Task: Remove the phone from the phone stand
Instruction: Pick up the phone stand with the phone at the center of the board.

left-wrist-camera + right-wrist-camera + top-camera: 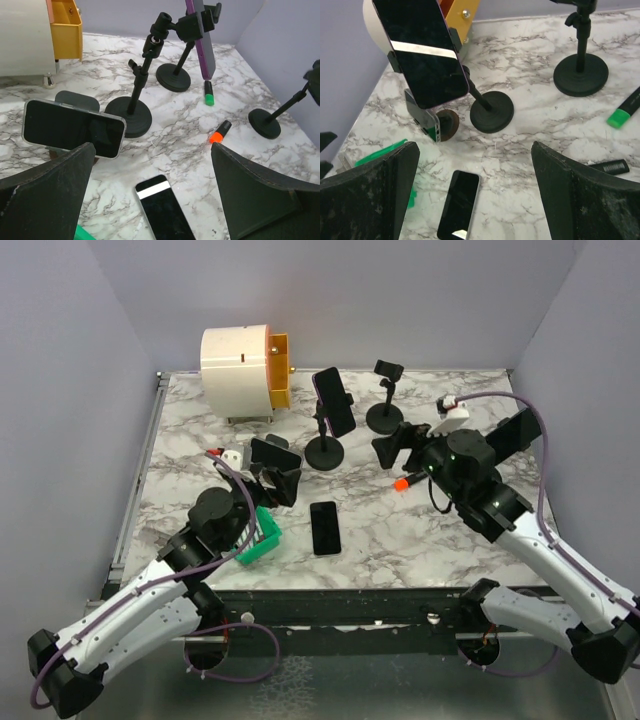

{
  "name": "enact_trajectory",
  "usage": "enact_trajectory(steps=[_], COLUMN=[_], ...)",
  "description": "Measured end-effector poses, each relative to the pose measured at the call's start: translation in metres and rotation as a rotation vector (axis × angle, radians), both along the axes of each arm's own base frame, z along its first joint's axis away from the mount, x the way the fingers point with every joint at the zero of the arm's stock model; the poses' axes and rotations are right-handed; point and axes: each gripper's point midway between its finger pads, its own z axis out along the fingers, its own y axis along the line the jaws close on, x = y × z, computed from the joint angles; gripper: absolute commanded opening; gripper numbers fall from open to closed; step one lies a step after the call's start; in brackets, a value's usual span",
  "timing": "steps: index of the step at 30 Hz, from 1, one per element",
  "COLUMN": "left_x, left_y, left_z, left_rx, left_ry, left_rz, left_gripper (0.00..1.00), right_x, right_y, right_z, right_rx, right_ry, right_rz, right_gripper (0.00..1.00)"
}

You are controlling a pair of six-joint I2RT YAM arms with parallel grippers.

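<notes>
The left pincer (151, 150) stands wide open with nothing between its fingers, and the right pincer (475, 147) is spread just as wide and equally empty. Just ahead of the left pincer, a landscape phone (72, 130) rests on a low holder (77, 100). Beyond it, a clamped phone (335, 400) sits tilted high on a tall stand (324, 452), and the right pincer faces it from the other side. A third, flat phone (324, 527) lies on the table (420, 530) between the two arms, free of any stand.

The first risk is picking the wrong target, since two phones sit in holders and both are within reach. If either pincer closes on the flat phone, nothing is gained. A pull on the clamped phone could drag the whole tall stand with it, because the clamp grips the phone's edges and the round base only rests on the marble. A sideways tug would likely tip it toward the low holder just beside it, or toward the empty stand (385, 418) behind.

The glossy phone faces look slippery, so a shallow pinch may slide off and drop the phone onto the hard table. The orange marker (404, 483) and the green highlighter (209, 95) lie near the stand bases. A descending finger could land on one, roll, and lose its line
</notes>
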Motion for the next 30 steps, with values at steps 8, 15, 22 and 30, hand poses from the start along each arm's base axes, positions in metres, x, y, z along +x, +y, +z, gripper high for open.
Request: enact_trajectory(steps=[8, 15, 22, 30], left_x=[0.026, 0.067, 0.107, 0.142], left_y=[-0.028, -0.046, -0.041, -0.062], left_z=[0.025, 0.087, 0.101, 0.077], left_rx=[-0.099, -0.196, -0.281, -0.335], left_ry=[0.038, 0.025, 0.046, 0.153], left_rz=[0.004, -0.002, -0.06, -0.185], left_gripper=[0.99, 0.97, 0.83, 0.74], right_x=[-0.032, -0.047, -0.059, -0.068], right_y=[-0.009, -0.001, -0.005, -0.011], right_z=[-0.007, -0.024, -0.015, -0.01], right_rx=[0.08, 0.065, 0.086, 0.094], right_ry=[-0.051, -0.025, -0.058, -0.07], right_rz=[0.062, 0.148, 0.172, 0.177], right_gripper=[1.0, 1.0, 1.0, 1.0])
